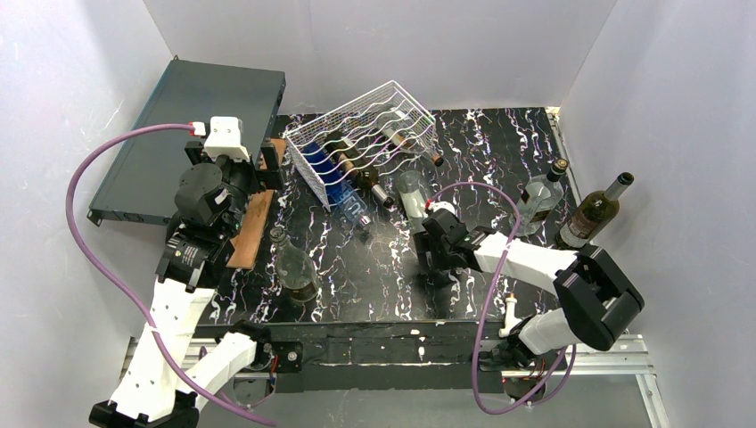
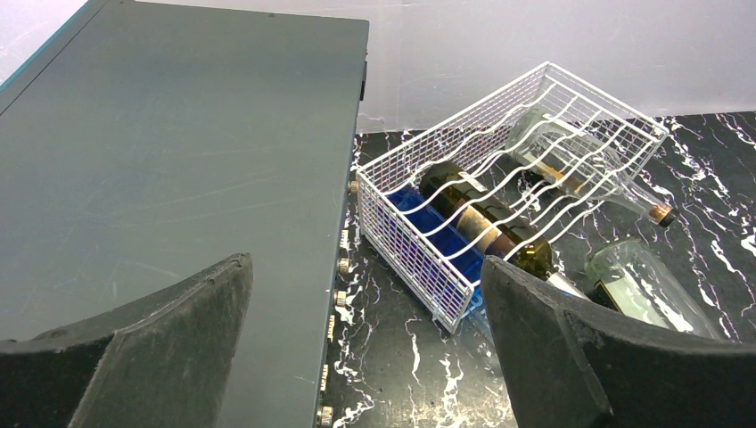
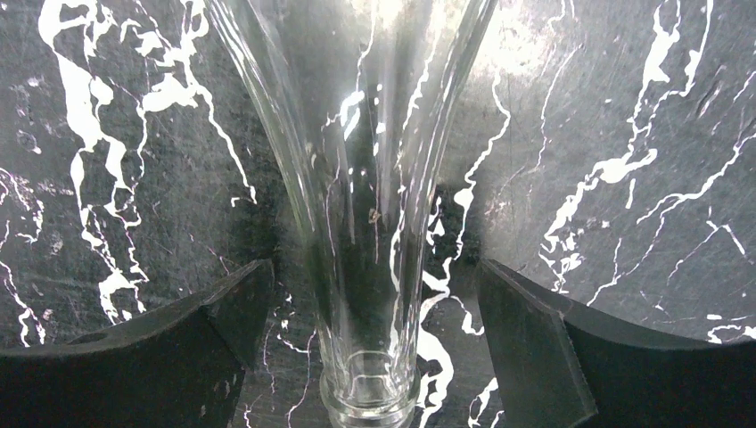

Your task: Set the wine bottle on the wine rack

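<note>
A clear wine bottle (image 1: 411, 193) lies on the black marble table, base toward the white wire wine rack (image 1: 367, 134). My right gripper (image 1: 434, 228) is open and straddles its neck. In the right wrist view the neck (image 3: 370, 294) runs between the two fingers with gaps on both sides, mouth nearest the camera. The rack (image 2: 517, 169) sits tilted and holds a dark bottle (image 2: 486, 221), a clear bottle (image 2: 554, 150) and a blue one (image 2: 426, 223). My left gripper (image 1: 272, 165) is open and empty, left of the rack.
A flat dark grey box (image 1: 196, 125) lies at the back left, under my left gripper (image 2: 365, 348). A clear glass bottle (image 1: 292, 264) stands by the left arm. A clear bottle (image 1: 541, 196) and a green bottle (image 1: 595, 212) stand at the right, near the wall.
</note>
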Controlling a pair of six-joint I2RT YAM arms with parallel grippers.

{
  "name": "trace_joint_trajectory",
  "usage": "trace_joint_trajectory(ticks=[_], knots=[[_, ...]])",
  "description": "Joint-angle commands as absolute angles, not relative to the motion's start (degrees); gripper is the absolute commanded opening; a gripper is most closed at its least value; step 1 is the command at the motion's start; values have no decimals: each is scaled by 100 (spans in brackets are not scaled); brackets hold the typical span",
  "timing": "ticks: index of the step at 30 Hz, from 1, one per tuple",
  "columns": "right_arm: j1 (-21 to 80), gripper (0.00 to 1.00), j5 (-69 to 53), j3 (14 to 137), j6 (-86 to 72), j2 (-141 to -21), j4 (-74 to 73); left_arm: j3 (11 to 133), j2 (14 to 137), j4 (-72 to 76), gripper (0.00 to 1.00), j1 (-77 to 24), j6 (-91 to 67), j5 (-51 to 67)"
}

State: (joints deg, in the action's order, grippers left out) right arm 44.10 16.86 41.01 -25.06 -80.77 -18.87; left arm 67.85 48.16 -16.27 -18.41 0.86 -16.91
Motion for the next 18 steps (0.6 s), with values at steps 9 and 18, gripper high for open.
trace_joint_trajectory(ticks=[9, 18], knots=[[4350, 92, 1904, 4395, -2125, -8409, -1183, 6756, 4798, -1494, 99, -1857, 97, -1710], [4342, 84, 2180, 4138, -1960, -8494, -484, 6764, 4834, -1503, 99, -1860, 88, -1686]])
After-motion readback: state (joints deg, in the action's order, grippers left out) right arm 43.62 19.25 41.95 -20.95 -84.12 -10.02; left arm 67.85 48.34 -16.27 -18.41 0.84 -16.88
